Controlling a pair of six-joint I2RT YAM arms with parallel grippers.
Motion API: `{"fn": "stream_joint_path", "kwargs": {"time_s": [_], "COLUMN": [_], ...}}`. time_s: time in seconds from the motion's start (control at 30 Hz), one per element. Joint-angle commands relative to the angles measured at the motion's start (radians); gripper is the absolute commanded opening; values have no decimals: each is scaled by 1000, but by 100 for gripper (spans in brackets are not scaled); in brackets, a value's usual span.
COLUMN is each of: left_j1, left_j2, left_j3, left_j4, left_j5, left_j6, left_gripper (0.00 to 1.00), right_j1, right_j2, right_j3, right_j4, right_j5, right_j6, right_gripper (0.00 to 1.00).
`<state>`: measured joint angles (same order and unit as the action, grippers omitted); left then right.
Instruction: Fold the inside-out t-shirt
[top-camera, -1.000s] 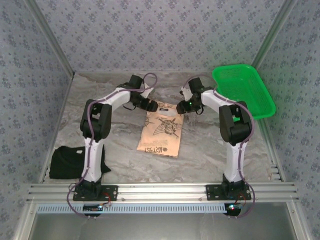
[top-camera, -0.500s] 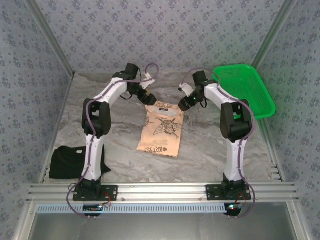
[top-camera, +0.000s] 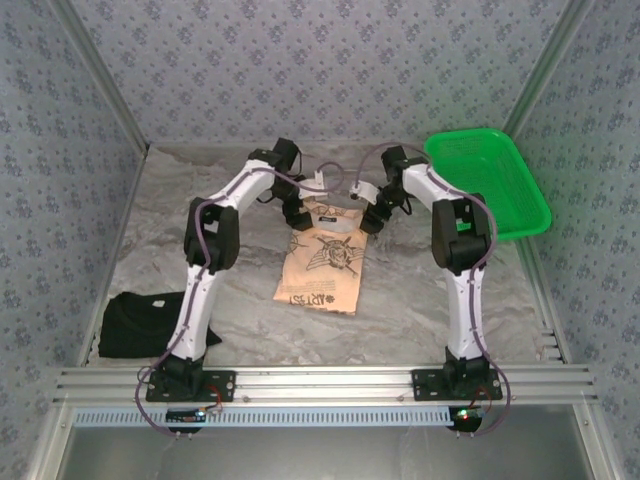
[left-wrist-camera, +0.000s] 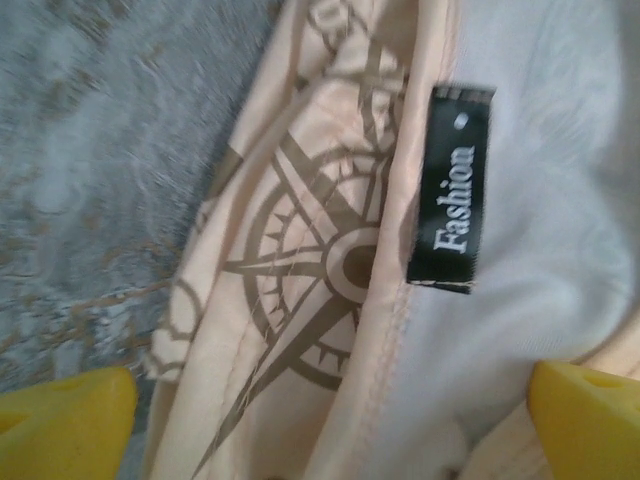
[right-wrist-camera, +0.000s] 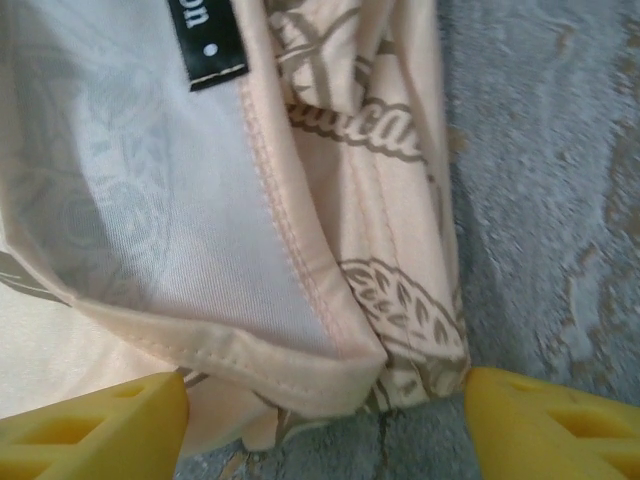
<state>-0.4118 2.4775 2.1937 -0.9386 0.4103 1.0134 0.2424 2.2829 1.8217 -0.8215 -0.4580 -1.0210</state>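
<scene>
- Left gripper (left-wrist-camera: 325, 420) is hovering over the collar of the inside-out t-shirt (top-camera: 325, 262), its yellow fingertips (left-wrist-camera: 65, 425) standing wide apart and pinching nothing.
- Black neck label (left-wrist-camera: 452, 185) is showing between the left fingers, with a compass print (left-wrist-camera: 325, 265) lying just beside it on the peach cloth.
- Right gripper (right-wrist-camera: 325, 425) is also standing spread, gripping nothing. The collar seam and the paler reverse fabric are lying between its fingers; cannot tell whether they are touching the cloth.
- Shirt is lying folded into a narrow strip on the table (top-camera: 180, 200), running from both grippers back toward the arm bases.
- Green basket (top-camera: 490, 180) is sitting just outboard of the right gripper.
- Black garment (top-camera: 135, 322) is lying well behind the left gripper, near that arm's base.
</scene>
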Motion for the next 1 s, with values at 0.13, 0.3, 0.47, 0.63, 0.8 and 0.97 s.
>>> {"fn": "stream_joint_path", "kwargs": {"time_s": [0.13,0.3,0.47,0.63,0.8,0.97], "left_j1": [-27,-42,-48,-47,-48,-44], "left_j2": [61,81,72,27,-50,-119], "left_j3": [66,105,101,97,76,18], "left_j4": [-28,-110,-164,-174,-185,-143], "left_j5": [-46,20,10,-26,-63,-45], "left_j6": [169,263,313,291,260,217], "left_gripper": [100,85,35,3,0,75], "right_j1": [34,31,18,6,3,5], "right_j2": [45,47,0,-68,-171,-197], "right_j3": [36,48,20,-13,-98,-110], "right_j4": [-111,-146,-140,-107,-18,-25], "right_j5": [1,2,-42,-59,-85,-80], "right_j6": [-239,-261,-269,-266,-257,-263], "right_gripper": [40,6,0,0,0,0]}}
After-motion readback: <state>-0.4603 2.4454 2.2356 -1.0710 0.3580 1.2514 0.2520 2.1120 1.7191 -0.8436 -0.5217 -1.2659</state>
